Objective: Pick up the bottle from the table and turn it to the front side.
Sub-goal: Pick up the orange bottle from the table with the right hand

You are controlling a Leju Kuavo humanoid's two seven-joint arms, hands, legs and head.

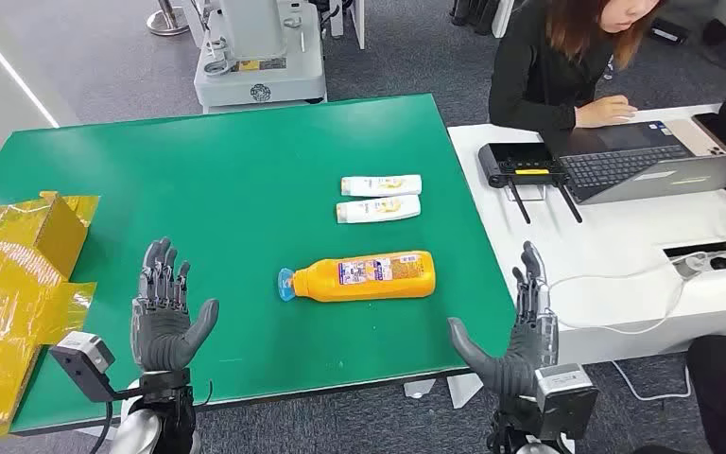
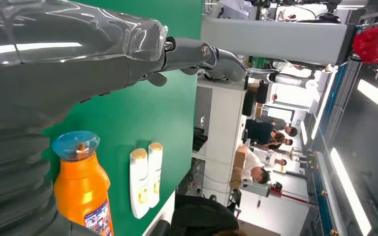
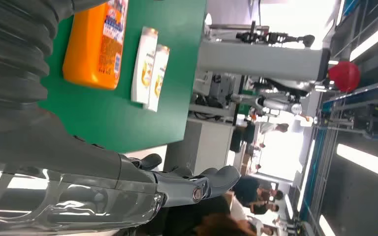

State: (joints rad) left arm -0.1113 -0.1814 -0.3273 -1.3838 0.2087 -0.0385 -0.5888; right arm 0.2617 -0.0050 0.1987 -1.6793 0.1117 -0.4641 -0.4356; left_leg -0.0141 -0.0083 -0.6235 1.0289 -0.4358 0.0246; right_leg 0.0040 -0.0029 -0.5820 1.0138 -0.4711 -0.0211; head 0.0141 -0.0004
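Observation:
An orange bottle [image 1: 369,275] with a blue cap lies on its side near the middle of the green table [image 1: 227,161], cap pointing left, label facing up. The left wrist view has the orange bottle [image 2: 81,189] cap end on; in the right wrist view the orange bottle [image 3: 93,46] shows its base end. My left hand [image 1: 164,310] stands open over the table's near left part, well left of the bottle. At the table's near right corner my right hand [image 1: 515,331] is open too, palm inward, holding nothing.
Two small white bottles [image 1: 379,198] lie side by side beyond the orange one. Yellow wrapped cardboard [image 1: 14,274] sits at the table's left edge. A white desk [image 1: 624,255] with a laptop and a seated person [image 1: 567,57] adjoins on the right.

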